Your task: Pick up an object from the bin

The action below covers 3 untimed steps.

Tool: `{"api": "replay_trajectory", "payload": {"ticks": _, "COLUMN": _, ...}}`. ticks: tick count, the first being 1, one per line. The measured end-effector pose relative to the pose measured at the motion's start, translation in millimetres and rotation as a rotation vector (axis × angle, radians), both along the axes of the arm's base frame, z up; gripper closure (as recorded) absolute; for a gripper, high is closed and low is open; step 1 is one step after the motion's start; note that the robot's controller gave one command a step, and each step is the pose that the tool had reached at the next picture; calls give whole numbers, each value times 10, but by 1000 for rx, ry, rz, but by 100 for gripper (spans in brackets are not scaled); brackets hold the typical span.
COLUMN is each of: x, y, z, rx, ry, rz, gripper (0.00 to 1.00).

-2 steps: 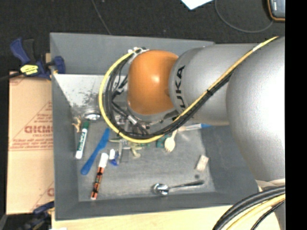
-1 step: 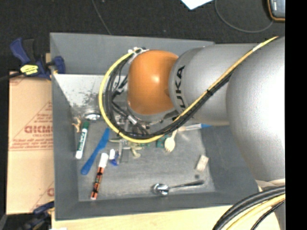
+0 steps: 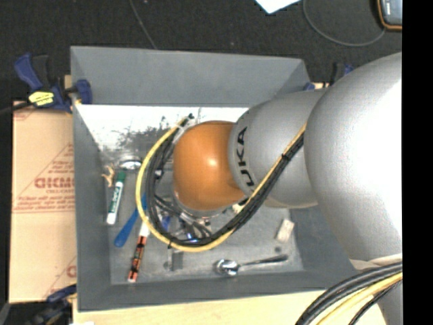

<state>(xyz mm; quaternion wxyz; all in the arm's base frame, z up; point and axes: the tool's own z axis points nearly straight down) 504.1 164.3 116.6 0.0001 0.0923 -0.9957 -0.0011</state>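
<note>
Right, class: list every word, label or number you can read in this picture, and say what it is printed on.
"UKA": black letters on the grey robot arm; any letter before them is hidden.
Green-and-white marker at the left of the bin: print on its barrel, too small to read.

The bin (image 3: 88, 215) is matt grey metal, its floor scuffed. The spoon (image 3: 230, 267) is shiny metal. The marker (image 3: 116, 196) and blue pen (image 3: 126, 230) look like smooth plastic. The arm's orange cover (image 3: 203, 164) is glossy.

The bin (image 3: 91, 215) holds one metal spoon (image 3: 247, 265) at the near side, one small white block (image 3: 285, 231) on the right, and three pens on the left: green pen (image 3: 116, 196), blue pen (image 3: 126, 230), red pen (image 3: 137, 256).
</note>
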Motion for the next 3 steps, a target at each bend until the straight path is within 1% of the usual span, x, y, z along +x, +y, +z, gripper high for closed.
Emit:
{"api": "replay_trajectory", "payload": {"ticks": 1, "x": 72, "y": -66, "z": -82, "rx": 1, "ry": -3, "rz": -49, "gripper": 0}}
{"api": "replay_trajectory", "payload": {"ticks": 2, "x": -267, "y": -300, "z": 367, "rx": 2, "ry": -1, "rz": -440, "gripper": 0}}
{"api": "replay_trajectory", "payload": {"ticks": 3, "x": -270, "y": -633, "z": -47, "rx": 1, "ry": -3, "rz": 249, "gripper": 0}}
